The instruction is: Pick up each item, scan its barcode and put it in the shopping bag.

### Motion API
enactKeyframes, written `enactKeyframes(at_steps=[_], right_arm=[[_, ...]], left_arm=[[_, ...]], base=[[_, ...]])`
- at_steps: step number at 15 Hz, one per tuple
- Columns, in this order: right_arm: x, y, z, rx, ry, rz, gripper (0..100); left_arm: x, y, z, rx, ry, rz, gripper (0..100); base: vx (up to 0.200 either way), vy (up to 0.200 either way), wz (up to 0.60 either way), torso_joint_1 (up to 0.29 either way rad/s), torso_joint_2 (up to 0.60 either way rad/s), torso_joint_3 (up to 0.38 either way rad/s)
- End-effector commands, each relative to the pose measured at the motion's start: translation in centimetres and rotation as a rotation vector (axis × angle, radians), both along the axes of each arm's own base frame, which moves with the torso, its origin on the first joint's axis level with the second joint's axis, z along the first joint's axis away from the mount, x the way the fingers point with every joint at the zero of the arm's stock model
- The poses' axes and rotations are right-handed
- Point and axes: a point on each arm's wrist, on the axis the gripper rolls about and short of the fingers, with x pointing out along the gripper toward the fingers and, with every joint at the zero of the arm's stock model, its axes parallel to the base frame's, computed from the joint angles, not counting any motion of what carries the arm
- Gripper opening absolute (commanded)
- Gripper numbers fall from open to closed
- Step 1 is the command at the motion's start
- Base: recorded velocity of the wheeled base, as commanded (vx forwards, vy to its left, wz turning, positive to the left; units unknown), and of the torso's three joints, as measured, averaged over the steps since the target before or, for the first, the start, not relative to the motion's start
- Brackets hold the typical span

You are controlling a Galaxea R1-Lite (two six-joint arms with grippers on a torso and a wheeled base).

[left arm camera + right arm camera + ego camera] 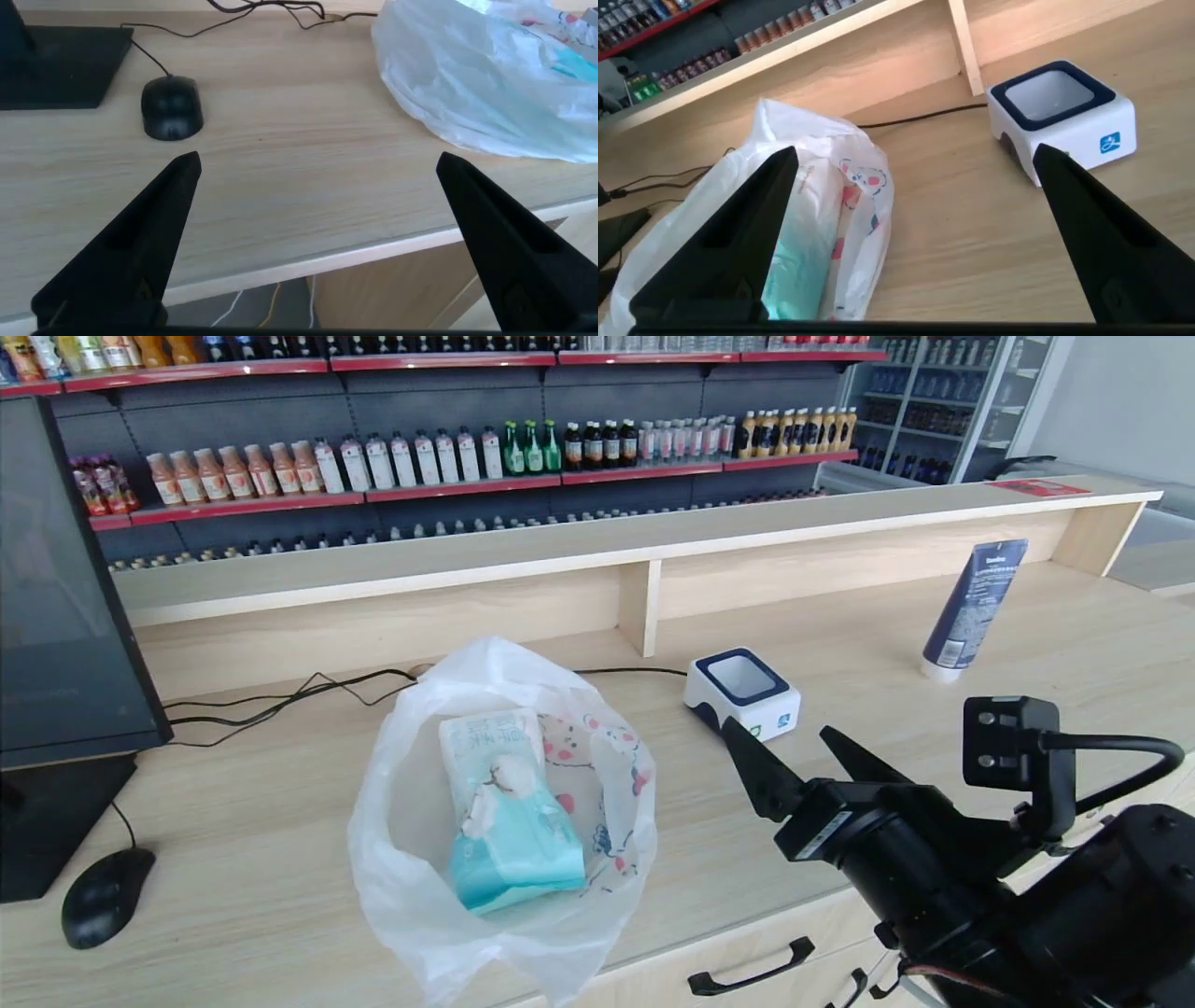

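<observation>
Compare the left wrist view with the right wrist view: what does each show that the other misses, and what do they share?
Left wrist view, not the right: the counter's front edge and the wires below it. Right wrist view, not the left: the barcode scanner and the bottle shelves behind. Both: the shopping bag holding a teal pack, standing on the wooden counter.
</observation>
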Motion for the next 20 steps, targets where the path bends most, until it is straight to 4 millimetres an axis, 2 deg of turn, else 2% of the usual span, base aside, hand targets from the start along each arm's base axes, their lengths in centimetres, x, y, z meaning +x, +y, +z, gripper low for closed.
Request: enactKeyframes(at_steps=[1,18,20], right_arm=[[-0.4,-0.5,0.3,0.005,-0.008,-0.001,100],[-0.5,-0.5,-0.7,-0.058,0.011,-0.004,100],[-0.4,-0.4,-1.0,-0.068,0.02,-0.005,100]], left_arm=[[0.0,0.0,0.0,-0.003,-0.002,0.002,100],[0.0,0.0,0.0,-0.004,0.002,0.002,100],[0.0,0.0,0.0,-0.004,0.002,0.002,100]], base=[[0.0,0.0,0.0,0.0,0.0,0.0],[0.0,-0.2,0.0,0.003,0.0,0.002],[0.0,-0.2,0.6,0.002,0.0,0.002]])
